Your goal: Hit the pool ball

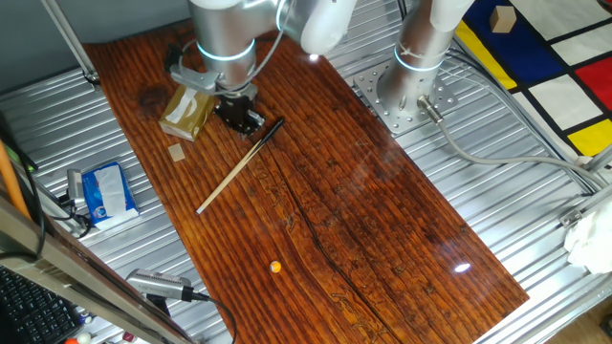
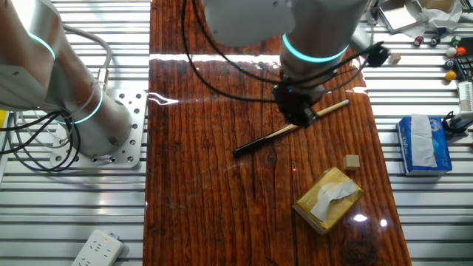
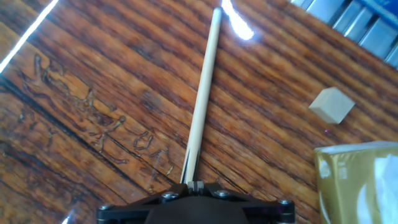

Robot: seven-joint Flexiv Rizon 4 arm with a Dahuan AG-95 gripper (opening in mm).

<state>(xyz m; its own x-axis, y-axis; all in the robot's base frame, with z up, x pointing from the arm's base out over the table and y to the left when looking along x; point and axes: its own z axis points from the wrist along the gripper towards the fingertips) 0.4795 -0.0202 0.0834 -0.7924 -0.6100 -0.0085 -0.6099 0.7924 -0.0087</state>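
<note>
The pool ball (image 1: 275,268) is a tiny orange ball on the brown wooden tabletop (image 1: 382,220), near its front edge. It does not show in the other fixed view or the hand view. My gripper (image 1: 243,118) is at the far left of the table, shut above a thin wooden cue stick (image 1: 234,170). The stick's light tip points toward the front left and its dark end sticks out behind the gripper. In the other fixed view the gripper (image 2: 299,114) is above the cue (image 2: 266,138) partway along. In the hand view the cue (image 3: 202,99) runs out from under the gripper (image 3: 194,185).
A yellow tissue box (image 1: 188,112) and a small tan wooden cube (image 1: 177,153) lie close beside the gripper; both show in the hand view, the box (image 3: 357,183) and the cube (image 3: 331,104). A blue tissue pack (image 1: 107,189) lies off the board. The arm's base (image 1: 406,91) stands at the back.
</note>
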